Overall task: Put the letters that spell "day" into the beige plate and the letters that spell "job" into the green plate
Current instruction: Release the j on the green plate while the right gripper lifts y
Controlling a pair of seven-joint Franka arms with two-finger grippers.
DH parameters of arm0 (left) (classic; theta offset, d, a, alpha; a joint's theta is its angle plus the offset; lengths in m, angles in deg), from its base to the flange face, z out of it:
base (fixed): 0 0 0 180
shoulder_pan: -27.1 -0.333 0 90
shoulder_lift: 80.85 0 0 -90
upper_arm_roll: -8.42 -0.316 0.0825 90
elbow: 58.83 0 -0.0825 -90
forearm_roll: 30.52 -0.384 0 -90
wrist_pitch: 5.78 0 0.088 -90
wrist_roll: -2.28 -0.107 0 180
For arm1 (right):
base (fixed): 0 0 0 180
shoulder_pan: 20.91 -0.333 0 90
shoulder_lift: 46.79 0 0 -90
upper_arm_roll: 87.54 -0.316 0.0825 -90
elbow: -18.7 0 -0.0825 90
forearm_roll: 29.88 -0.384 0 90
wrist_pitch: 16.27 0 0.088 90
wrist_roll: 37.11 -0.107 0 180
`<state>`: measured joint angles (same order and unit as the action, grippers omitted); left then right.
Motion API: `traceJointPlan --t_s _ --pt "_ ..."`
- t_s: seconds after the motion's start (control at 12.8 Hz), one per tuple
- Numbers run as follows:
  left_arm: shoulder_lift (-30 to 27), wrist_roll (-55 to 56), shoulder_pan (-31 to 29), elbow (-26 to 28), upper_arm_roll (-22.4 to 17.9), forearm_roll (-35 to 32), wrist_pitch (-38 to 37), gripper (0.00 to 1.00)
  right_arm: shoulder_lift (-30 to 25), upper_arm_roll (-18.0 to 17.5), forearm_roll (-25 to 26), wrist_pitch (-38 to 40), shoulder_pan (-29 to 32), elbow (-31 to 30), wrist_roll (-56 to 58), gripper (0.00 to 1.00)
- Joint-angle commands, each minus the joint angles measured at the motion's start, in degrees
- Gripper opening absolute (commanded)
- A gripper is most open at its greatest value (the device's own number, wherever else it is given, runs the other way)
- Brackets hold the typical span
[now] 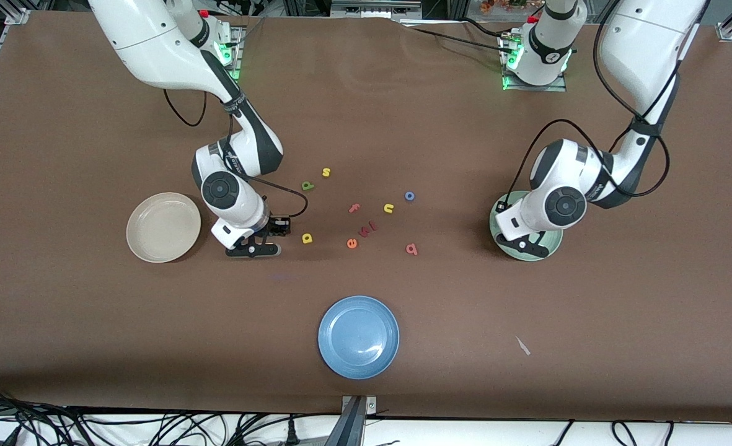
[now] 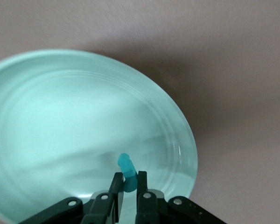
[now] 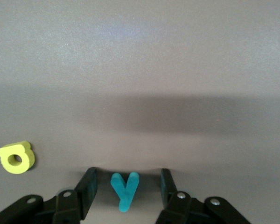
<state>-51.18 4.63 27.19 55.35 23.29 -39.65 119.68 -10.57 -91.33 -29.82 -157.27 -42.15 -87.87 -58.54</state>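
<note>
From the front, one pick is seen in hand and one still under way. The right gripper is held low over the brown table, between the round cream-beige plate and the small yellow foam letter "a". The left gripper is held over the round pale mint-green plate. No letter is seen in the beige plate yet. The olive-green foam "d", the blue ring-shaped "o" and the pinkish-red "b" are left lying on the table between the two arms. The round blue plate is not needed.

In the left wrist view, a small teal foam letter "j" is pinched tight between the two fingers, right over the green plate. It looks as if the next move is for the fingers to be spread so the "j" is dropped in.

In the right wrist view, a teal foam letter "y" is seen flat on the table, between the two fingers. The fingers are apart, with a gap on each side, so the "y" is not touched. It needs to be squeezed, lifted and carried to the beige plate.
</note>
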Motion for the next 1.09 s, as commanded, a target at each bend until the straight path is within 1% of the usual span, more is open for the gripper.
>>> traceJointPlan --t_s 0.0,0.08,0.16,0.39,0.47,0.54,0.62,0.78,0.86,0.93,1.01 --pt "-0.6 -0.2 -0.2 1.4 0.2 -1.9 1.6 0.31 -0.7 -0.8 -0.2 0.0 0.3 -1.2 0.9 0.42" --pt "-0.6 -0.2 -0.2 1.2 0.2 -1.9 1.8 0.99 -0.7 -0.8 -0.2 0.0 0.4 -1.2 1.0 0.34" --pt "-0.8 -0.2 -0.2 1.0 0.2 -1.9 1.5 1.00 -0.7 -0.8 -0.2 0.0 0.4 -1.2 0.9 0.28" --pt "-1.8 0.4 -0.3 0.6 0.3 -1.2 0.8 1.00 -0.6 -0.8 -0.2 0.1 0.4 -1.0 0.6 0.15" --pt "-2.9 2.5 -0.3 0.5 0.8 -1.1 -0.2 1.00 -0.7 -0.8 -0.2 0.9 0.4 -0.7 0.7 0.13" --pt "-4.3 5.6 -0.3 0.2 1.6 -1.0 -2.0 1.00 -1.1 -0.9 -0.2 3.3 0.4 0.5 0.7 0.10" --pt "-4.7 8.9 -0.3 -1.0 3.4 -0.9 -4.3 1.00 -1.0 -0.9 -0.4 5.0 0.4 1.8 0.7 0.10" --pt "-4.9 16.2 0.0 -3.6 5.5 1.3 -7.9 1.00 -1.2 -0.8 -0.9 7.1 0.4 3.3 0.8 0.09" --pt "-4.9 22.4 0.1 -3.7 7.3 3.8 -7.9 1.00 -1.5 -0.5 -0.9 9.1 0.5 4.5 0.9 0.09" --pt "-4.5 28.3 0.9 -4.3 8.2 4.5 -7.7 1.00 -2.6 -0.3 -0.9 10.8 0.5 5.0 1.0 0.09" --pt "-4.2 31.9 1.6 -4.6 9.2 4.6 -7.3 1.00 -3.7 -0.1 -0.9 11.6 1.0 5.0 1.3 0.09"
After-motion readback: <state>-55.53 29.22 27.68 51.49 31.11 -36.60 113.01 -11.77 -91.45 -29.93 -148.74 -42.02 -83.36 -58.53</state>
